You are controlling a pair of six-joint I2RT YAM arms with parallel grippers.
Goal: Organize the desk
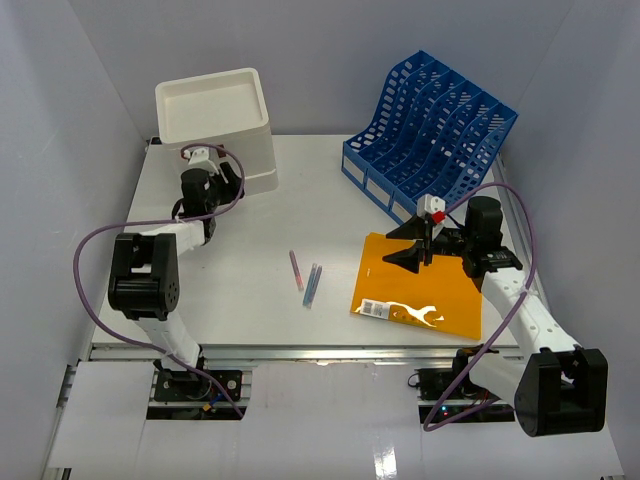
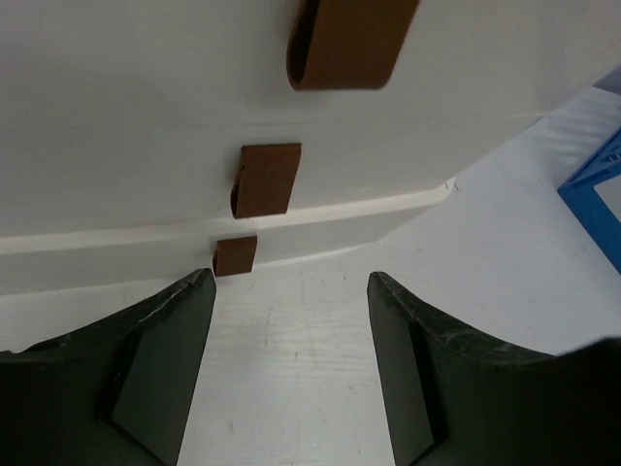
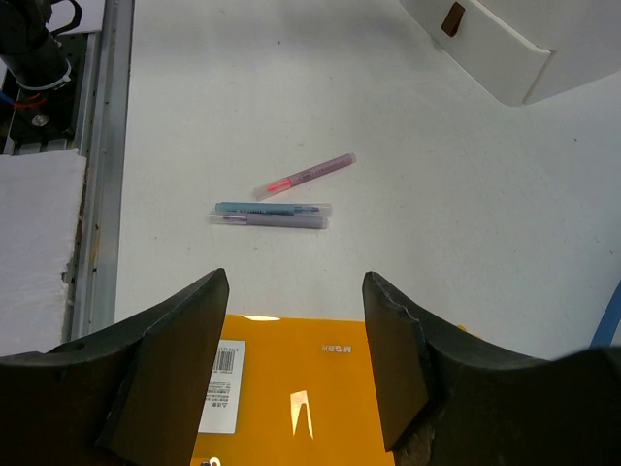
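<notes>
Centrally, pens (image 1: pixel 313 284) on the desk (image 1: pixel 240 300).

The left arm (image 1: pixel 165 237) and right arm (image 1: pixel 525 315) have white links, black joint housings, looping purple cables (image 1: pixel 78 262) and dark curved fingers (image 2: pixel 155 359).

top: high over desk (image 1: pixel 250 250) | wrists: low, close | top+right share: pens (image 1: pixel 311 284)

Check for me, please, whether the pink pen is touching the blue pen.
Apart. The right wrist view shows bare desk between the pink pen and the blue pen.
</notes>
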